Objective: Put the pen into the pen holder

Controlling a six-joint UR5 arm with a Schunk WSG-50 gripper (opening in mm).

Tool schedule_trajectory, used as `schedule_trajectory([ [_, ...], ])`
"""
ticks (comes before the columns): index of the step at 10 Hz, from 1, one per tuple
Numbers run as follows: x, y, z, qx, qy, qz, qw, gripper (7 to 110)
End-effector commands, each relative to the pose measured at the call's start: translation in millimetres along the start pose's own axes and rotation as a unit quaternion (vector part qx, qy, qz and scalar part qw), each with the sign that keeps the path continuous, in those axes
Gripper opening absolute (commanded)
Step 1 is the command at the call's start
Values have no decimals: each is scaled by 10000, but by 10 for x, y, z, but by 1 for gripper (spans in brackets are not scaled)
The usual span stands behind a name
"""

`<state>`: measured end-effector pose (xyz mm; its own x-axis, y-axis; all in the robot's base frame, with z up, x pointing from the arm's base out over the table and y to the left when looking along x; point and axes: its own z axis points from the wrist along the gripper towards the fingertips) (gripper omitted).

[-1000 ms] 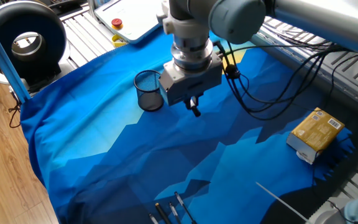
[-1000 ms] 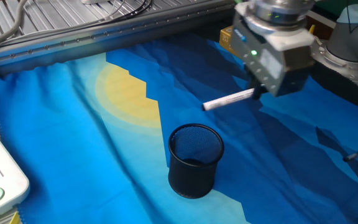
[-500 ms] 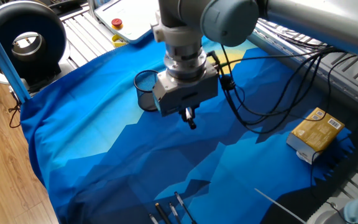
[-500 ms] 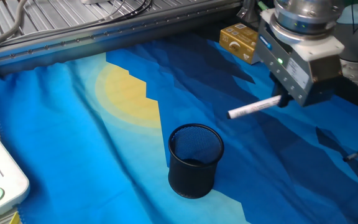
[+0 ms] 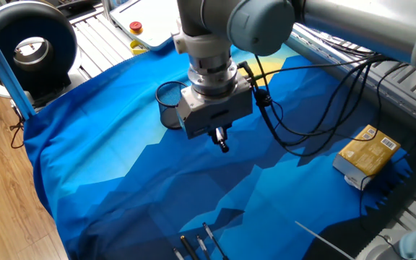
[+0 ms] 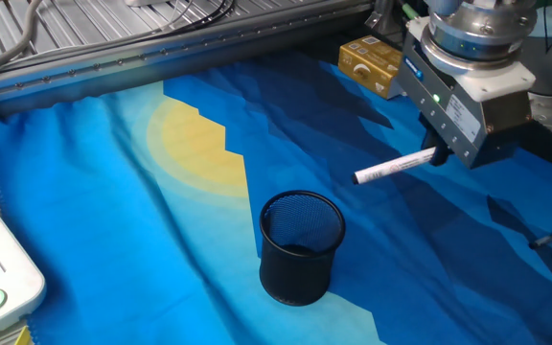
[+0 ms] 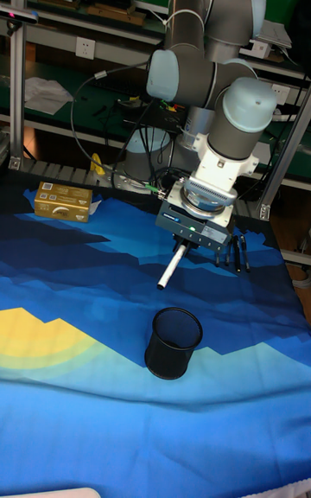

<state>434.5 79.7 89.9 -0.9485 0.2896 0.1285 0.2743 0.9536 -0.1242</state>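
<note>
- A bench draped in a blue cloth printed with jagged darker shapes and a yellow patch carries the scene, with metal rails and shelving behind; the soft cover likely keeps small things from rolling.
- The grey jointed robot arm leans over the cloth's middle, its wrist pointing down so that the load hangs above the cup's level.
- A yellow cardboard box lies well apart at the cloth's edge, out of the working path.
- The small round black wire-mesh pen holder stands upright on the cloth, mouth open upward, ready to receive.
- The pincer is clamped on the black cap end of the slim white marker pen.
- The pen juts out nearly level in the air, its black tip aimed towards the holder but beside it, not yet over the mouth; it probably needs tilting upright first.
</note>
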Motion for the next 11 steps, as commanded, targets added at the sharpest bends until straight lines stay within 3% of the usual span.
schedule_trajectory([
  [1, -204, -98, -17, 209, -389, -134, 9989, 7],
  [3, -291, 30, -23, -46, -567, -125, 9983, 7],
  [5, -367, -59, -34, 139, -718, -168, 9972, 7],
  [7, -477, -56, -52, 128, -941, -89, 9954, 7],
  [11, -512, 2, -58, 1, -1013, 23, 9949, 7],
])
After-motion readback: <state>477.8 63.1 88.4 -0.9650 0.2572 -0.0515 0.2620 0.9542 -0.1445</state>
